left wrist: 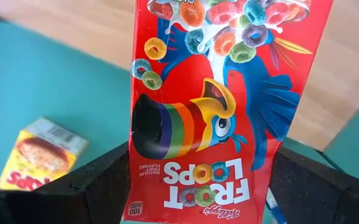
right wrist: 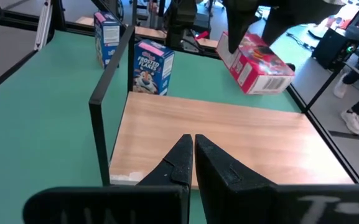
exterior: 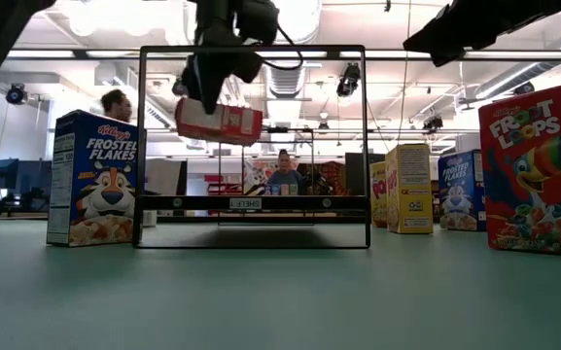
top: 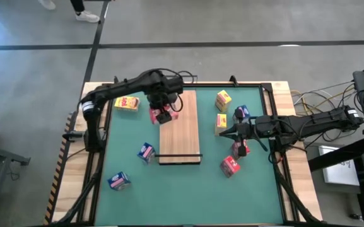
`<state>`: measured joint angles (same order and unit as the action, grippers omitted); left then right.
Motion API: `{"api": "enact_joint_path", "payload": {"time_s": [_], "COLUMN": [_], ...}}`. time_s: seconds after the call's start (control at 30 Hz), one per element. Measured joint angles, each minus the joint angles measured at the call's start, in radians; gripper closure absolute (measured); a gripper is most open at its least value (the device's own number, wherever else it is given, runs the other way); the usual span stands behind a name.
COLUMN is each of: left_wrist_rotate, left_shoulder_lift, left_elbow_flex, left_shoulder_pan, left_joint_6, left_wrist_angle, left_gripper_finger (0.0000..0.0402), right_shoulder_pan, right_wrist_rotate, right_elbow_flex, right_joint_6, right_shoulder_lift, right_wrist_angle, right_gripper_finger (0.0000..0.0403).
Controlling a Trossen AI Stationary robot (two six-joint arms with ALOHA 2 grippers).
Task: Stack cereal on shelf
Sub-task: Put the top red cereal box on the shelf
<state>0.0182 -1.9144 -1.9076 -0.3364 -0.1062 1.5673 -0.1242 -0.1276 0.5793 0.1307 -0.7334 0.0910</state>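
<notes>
On the green-matted surface [top: 188, 189], from left to right: two blue cereal boxes [top: 119, 181] [top: 146, 152] stand toward the near left, a yellow box [top: 126, 103] lies beside the left arm, and the light-wood shelf [top: 180, 135] runs down the middle, its black wire frame [right wrist: 114, 93] rising at each end. Right of the shelf stand two yellow boxes [top: 223, 99] [top: 221, 123], a blue box [top: 241, 113] and two red boxes [top: 230, 166] [top: 241, 149], crowded around the right arm. The left end effector [top: 164, 113] is clamped on a red Froot Loops box [left wrist: 213, 112], its fingers [left wrist: 98, 180] pressed to the box's two sides; the box hangs tilted above the shelf's far left edge, clear of the board. The left arm reaches in an arc from the surface's left edge. The right end effector [right wrist: 191, 152], fingers together and holding nothing, points at the shelf from the right, its arm stretched level.
</notes>
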Motion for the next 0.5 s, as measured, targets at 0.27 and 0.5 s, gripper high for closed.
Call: {"api": "enact_joint_path", "payload": {"time_s": [0.27, 0.5], "left_wrist_rotate": [-0.003, -0.004], "left_shoulder_lift": [-0.076, -0.141], "left_elbow_flex": [0.008, 0.006], "left_shoulder_pan": [0.006, 0.024], "left_joint_6": [-0.042, -0.008], "left_wrist_angle": [0.004, -0.008], "left_gripper_finger": [0.0092, 0.0092], "right_shoulder_pan": [0.0, 0.0], "right_wrist_rotate": [0.0, -0.001], "right_elbow_flex": [0.0, 0.0], "right_joint_6": [-0.008, -0.014], "right_shoulder_lift": [0.0, 0.0], "right_wrist_angle": [0.009, 0.009], "right_gripper_finger": [0.0394, 0.0394]}}
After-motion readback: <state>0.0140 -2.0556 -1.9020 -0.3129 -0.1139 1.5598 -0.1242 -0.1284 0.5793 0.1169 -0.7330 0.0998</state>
